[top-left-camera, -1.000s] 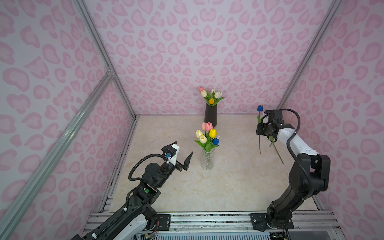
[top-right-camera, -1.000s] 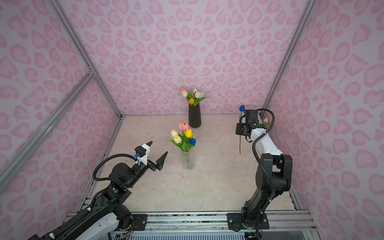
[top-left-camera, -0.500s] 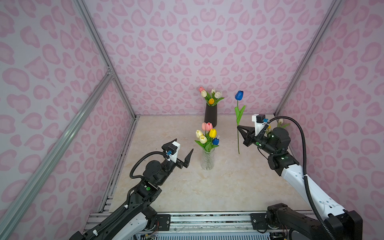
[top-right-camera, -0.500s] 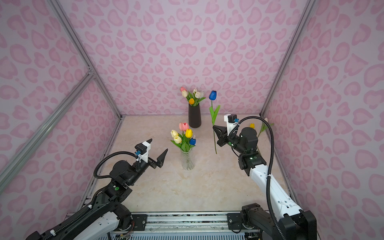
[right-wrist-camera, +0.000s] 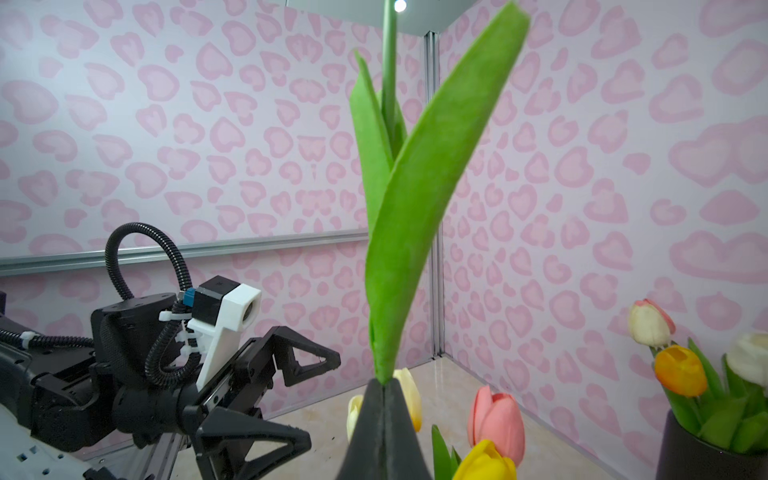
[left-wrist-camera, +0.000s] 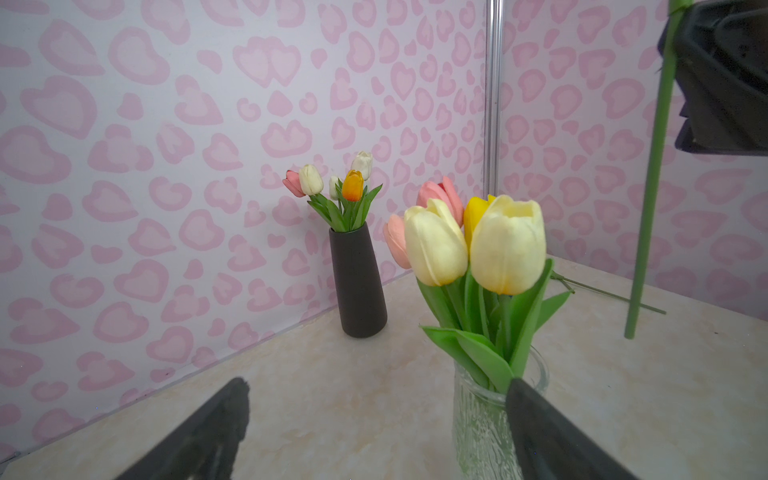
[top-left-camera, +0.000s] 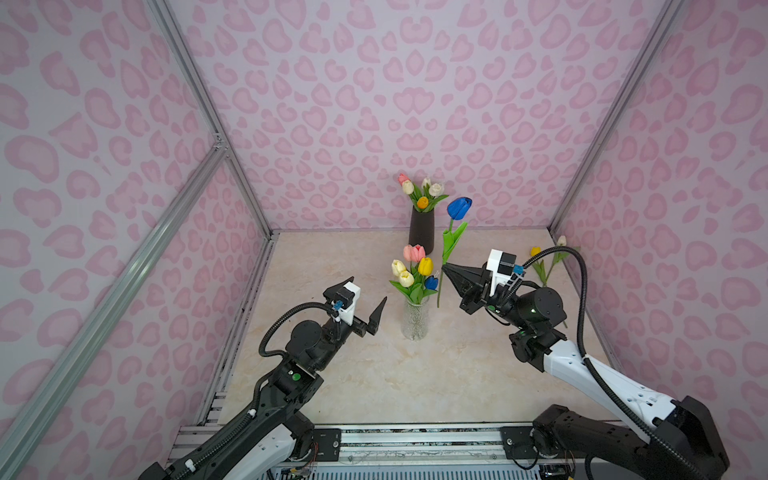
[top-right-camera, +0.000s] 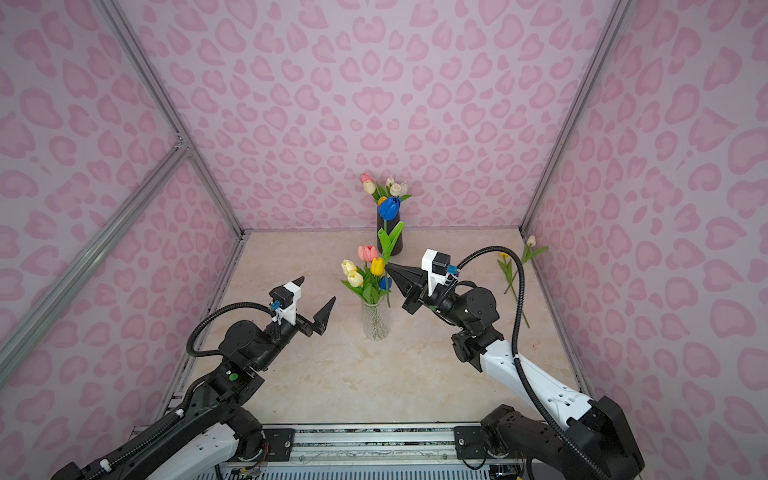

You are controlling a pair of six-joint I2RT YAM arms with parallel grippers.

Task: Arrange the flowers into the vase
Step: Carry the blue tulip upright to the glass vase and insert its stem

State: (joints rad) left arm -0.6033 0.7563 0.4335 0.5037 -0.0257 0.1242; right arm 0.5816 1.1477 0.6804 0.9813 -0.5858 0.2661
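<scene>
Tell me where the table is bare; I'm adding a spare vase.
Free: the strip between the glass vase and the front rail; the far-left corner beside the black vase. Crowded: around the glass vase, between the left gripper and the right gripper holding the blue tulip; loose tulips lie by the right wall.

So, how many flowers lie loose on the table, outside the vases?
2: a yellow tulip and a white tulip, both near the back right corner. The right arm's cable crosses them, so another could be hidden.
</scene>
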